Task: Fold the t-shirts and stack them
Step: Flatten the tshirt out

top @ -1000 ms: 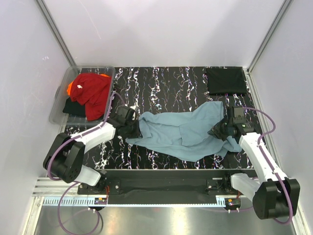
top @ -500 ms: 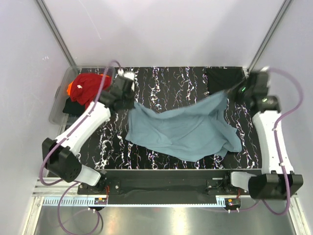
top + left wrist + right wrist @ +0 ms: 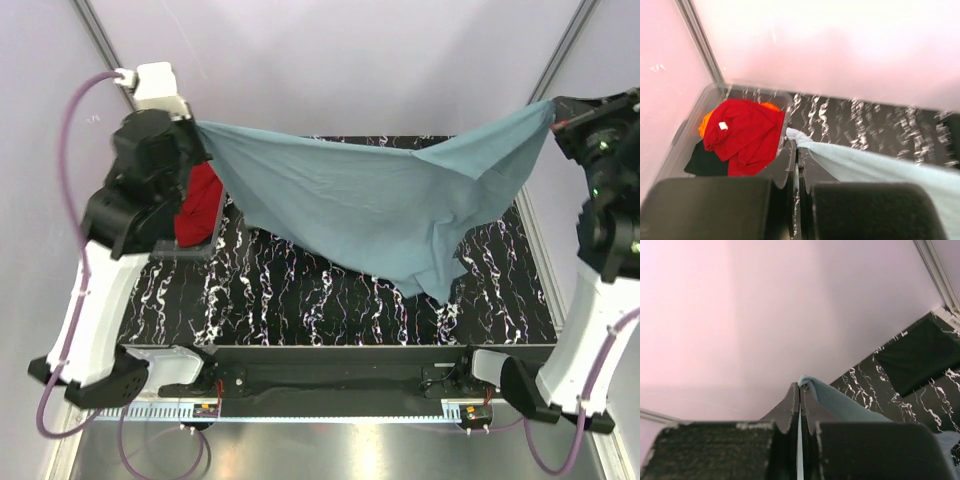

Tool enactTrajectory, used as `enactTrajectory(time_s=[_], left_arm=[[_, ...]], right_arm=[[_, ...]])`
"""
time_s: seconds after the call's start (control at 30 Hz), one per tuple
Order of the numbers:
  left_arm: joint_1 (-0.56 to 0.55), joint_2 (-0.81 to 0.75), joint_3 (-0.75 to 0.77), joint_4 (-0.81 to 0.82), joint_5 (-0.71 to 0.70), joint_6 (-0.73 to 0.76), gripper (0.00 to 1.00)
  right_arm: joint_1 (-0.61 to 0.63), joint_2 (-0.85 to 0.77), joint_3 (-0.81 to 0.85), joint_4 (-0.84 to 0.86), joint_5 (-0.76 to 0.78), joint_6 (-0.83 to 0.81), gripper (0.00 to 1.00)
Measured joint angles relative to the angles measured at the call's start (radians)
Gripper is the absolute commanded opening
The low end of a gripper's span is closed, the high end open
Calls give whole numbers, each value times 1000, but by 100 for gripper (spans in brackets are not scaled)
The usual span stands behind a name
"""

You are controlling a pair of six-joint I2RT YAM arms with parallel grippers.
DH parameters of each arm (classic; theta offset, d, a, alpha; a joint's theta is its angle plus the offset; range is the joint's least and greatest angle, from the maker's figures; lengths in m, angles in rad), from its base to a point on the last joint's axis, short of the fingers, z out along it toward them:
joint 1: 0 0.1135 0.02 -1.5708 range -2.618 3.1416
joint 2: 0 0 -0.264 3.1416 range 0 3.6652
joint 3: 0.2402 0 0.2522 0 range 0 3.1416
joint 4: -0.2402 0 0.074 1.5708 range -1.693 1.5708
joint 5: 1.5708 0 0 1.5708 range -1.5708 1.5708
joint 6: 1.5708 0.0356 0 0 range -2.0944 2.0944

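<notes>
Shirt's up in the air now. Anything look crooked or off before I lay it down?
The teal shirt hangs lopsided: pinched by the left gripper and right gripper at its top edge, it droops into a bunched, folded point right of centre instead of falling flat. Nothing else stands out.

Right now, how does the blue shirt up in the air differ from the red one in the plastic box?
The teal-blue shirt hangs spread wide above the table, pinched at its ends by the left gripper and right gripper. The red shirt lies crumpled in the clear tub, touched by neither. The blue one hangs alone, while the red one sits on other clothes. Both are unfolded.
</notes>
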Motion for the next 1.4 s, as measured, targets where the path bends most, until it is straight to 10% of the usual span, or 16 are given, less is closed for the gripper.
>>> enactTrajectory(time_s=[0.63,1.03,1.27,1.4], left_arm=[[-1,-377,-92,51,244,-79,0],[91,131,-257,338,131,-34,0],[184,375,-49,414,149,-58,0],[184,331,49,467,232,-87,0]], right_arm=[[0,-337,93,-196,43,31,0],[0,208,-220,177,-39,24,0],[3,703,480,166,-106,-36,0],[-1,643,579,175,-71,-43,0]])
